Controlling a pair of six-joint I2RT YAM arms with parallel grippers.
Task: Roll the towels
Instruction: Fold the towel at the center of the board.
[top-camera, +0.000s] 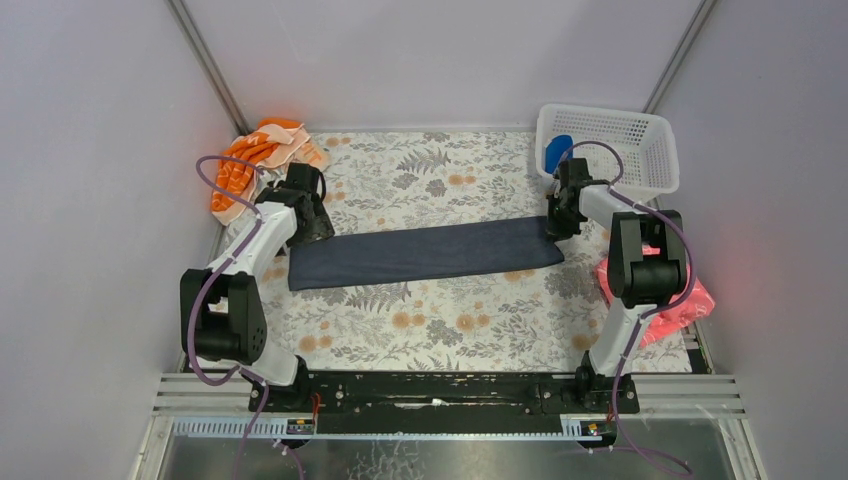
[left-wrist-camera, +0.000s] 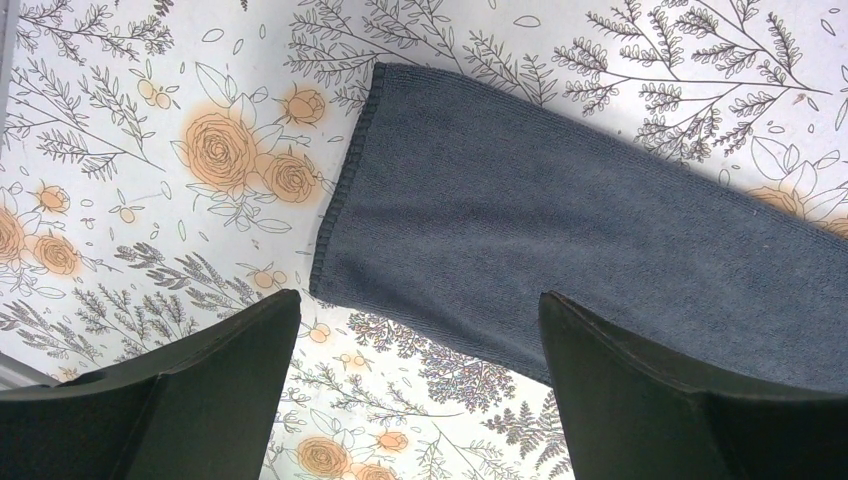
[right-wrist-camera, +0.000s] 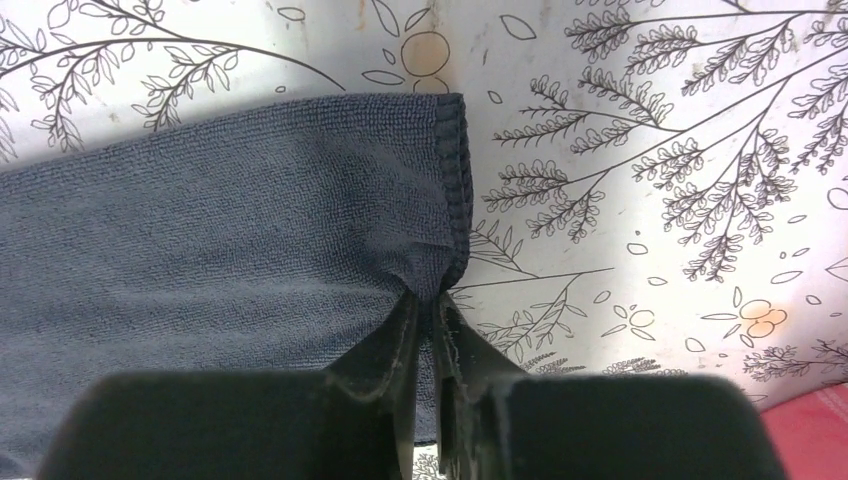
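- The grey towel (top-camera: 425, 255) lies flat on the desk (top-camera: 430, 330) as one long narrow strip, running from in front of the left arm to in front of the right arm. No part of it is rolled yet.
- It looks like thin terry cloth with a stitched hem: light, limp and not slippery. I expect it to sag and bunch wherever it is lifted, and nothing about it is fragile.
- The short hemmed ends look like the best places to take hold, since a roll has to start tight at one end and travel along the strip.
- The right tool (right-wrist-camera: 428, 305) is pinched nearly closed on the hem at the towel's right end, and the cloth puckers up into the jaws there.
- The left tool (left-wrist-camera: 418, 300) stands wide apart and empty. It hangs over the towel's left end, one finger above the cloth and the other above the bare desk.
- The blue towel (top-camera: 557, 152) sits in the white basket (top-camera: 655, 165) at the far right corner, apparently already rolled.
- Orange cloths (top-camera: 250, 165) are heaped at the far left corner.
- A red cloth (top-camera: 685, 300) lies beside the right arm.
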